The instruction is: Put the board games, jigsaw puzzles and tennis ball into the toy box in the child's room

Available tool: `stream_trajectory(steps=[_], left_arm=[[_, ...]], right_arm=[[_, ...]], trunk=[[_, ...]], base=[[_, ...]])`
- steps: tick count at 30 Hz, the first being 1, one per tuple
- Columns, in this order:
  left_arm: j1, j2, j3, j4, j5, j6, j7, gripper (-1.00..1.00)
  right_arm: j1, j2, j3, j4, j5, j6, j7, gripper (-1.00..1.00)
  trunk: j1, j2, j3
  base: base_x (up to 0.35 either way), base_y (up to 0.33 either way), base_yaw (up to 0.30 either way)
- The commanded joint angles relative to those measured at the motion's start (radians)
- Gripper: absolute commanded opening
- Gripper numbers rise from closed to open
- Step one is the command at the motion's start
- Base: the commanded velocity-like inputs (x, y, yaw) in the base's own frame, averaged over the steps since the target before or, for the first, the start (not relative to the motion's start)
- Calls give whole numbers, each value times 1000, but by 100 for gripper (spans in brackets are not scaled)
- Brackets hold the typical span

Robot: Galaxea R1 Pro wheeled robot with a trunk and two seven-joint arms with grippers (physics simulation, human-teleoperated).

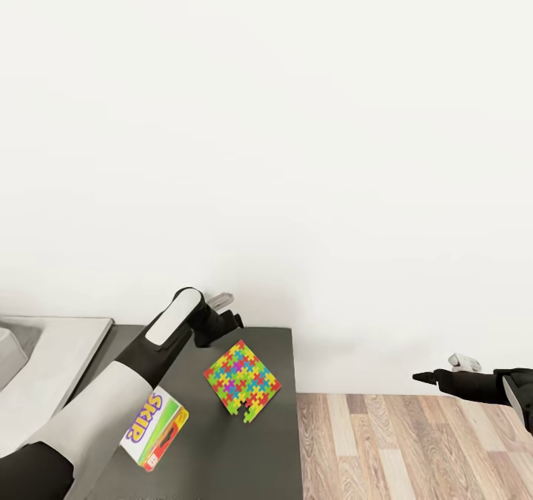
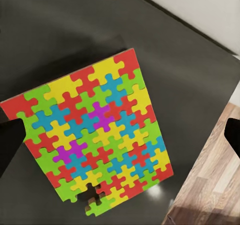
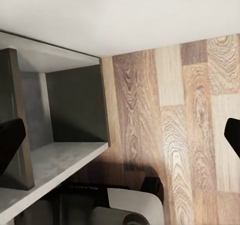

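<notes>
Left gripper point(image 1: 235, 309) is seen hanging over the far side of the dark-grey part of the table point(image 1: 281, 441), and its jaws are spread wide: in the left wrist view the two dark fingertips point(image 2: 11, 145) sit far apart at opposite edges, with nothing held between them. One jigsaw puzzle point(image 1: 243, 380) is laid flat on that dark top just below the gripper, turned like a diamond, with a few pieces missing along one edge. Over in the left wrist view the same puzzle point(image 2: 95, 135) sits in the gap between the fingers, not touched by either. A board game point(image 1: 154, 427) with "SKIP" printed on it is lying nearer the robot, partly hidden under the left forearm. At the left edge, a corner of the toy box point(image 1: 7, 345) can be made out on the light-grey top. Right gripper point(image 1: 437, 370) is held out over the wood floor point(image 1: 400, 448), well away from the table, open and empty.
</notes>
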Motion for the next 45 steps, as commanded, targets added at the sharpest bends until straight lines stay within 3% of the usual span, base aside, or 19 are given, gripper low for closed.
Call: stream_trajectory(steps=[1,17,30,45], left_arm=[[-1,1,-3,-1,6,2,7,100],[-1,3,-1,-1,4,2,7,100],[23,62,25,1,-18,-20,27,100],[31,66,27,64,-21,-25,23,100]], right_arm=[[-1,1,-8,-1,8,7,7,100],[-1,2,-7,-2,9,6,9,100],[-1,2,3,-2,10,6,11,100],[0,1,22,-2,9,6,12,100]], trunk=[[1,-2,-2],[1,-2,-3],[1,-2,-18],[1,-2,-38]], base=[[-23,0,0],[-6,0,0],[0,0,0],[0,0,0]])
